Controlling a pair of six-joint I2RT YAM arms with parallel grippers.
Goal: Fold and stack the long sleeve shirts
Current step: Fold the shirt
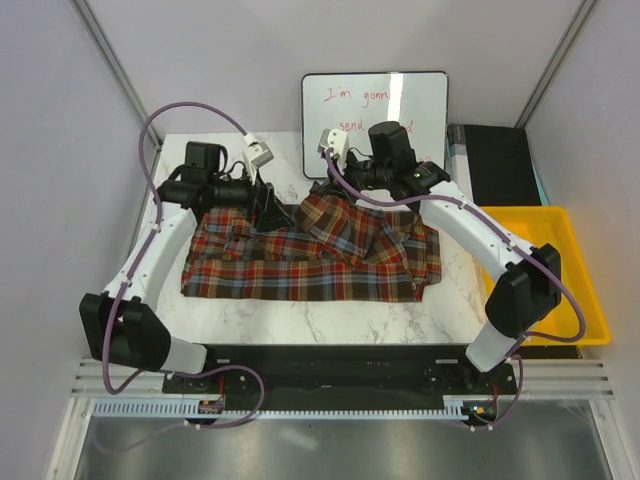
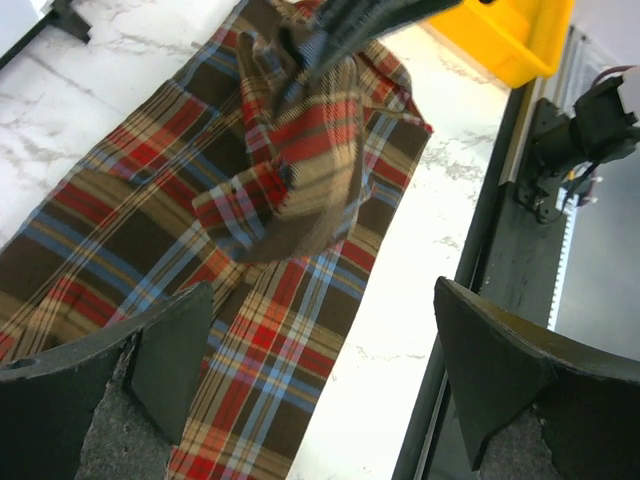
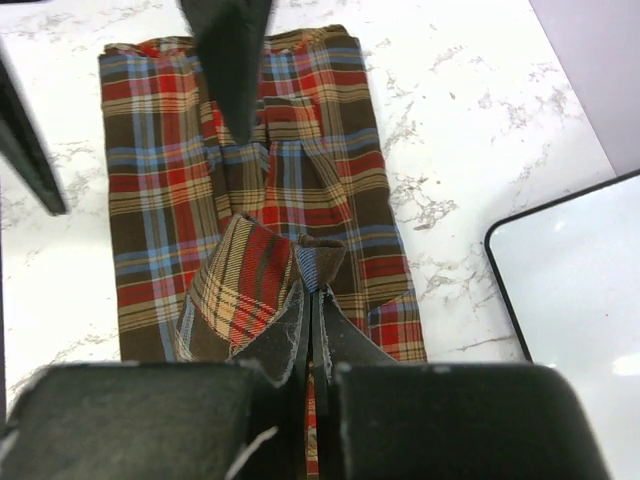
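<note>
At the far edge of the marble surface sits a whiteboard with red handwriting. Only "I'm gon" and, below it, "send" can be read, because the right arm covers the rest. One long sleeve shirt, plaid in red, brown and blue, lies lengthwise across the middle of the surface. The right hand is pinched tight on a fold of its cloth, raised above the rest at the middle of the shirt's far part. The left hand hangs over the far left part, fingers spread wide, holding nothing. A strip of bare marble runs between the shirt's near edge and the surface's near edge, and more lies bare at the left. The shirt's right end comes close to the right edge, near a yellow bin.
</note>
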